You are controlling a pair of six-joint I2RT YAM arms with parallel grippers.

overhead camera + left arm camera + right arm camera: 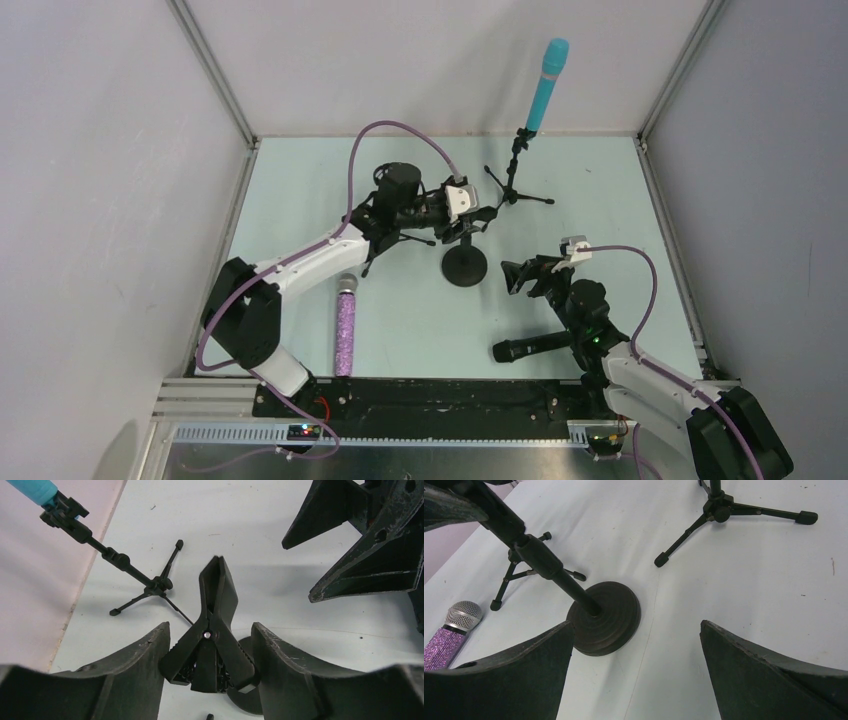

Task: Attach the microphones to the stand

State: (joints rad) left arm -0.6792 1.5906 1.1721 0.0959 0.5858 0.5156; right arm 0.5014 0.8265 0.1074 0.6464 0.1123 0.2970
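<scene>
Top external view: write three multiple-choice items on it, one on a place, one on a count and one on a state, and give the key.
1. Where is the purple glitter microphone?
A. lying on the table beside the left arm
B. mounted on a stand
C. held in a gripper

2. How many microphones are mounted on a stand?
A. none
B. one
C. three

3. How is the right gripper?
A. shut on a microphone
B. shut on nothing
C. open and empty

Key:
1 A, it lies flat on the table, with nothing gripping it.
2 B, only the cyan microphone sits atop the tripod stand; the black microphone lies on the table.
3 C, the right wrist view shows its jaws wide apart with nothing held between them.
</scene>
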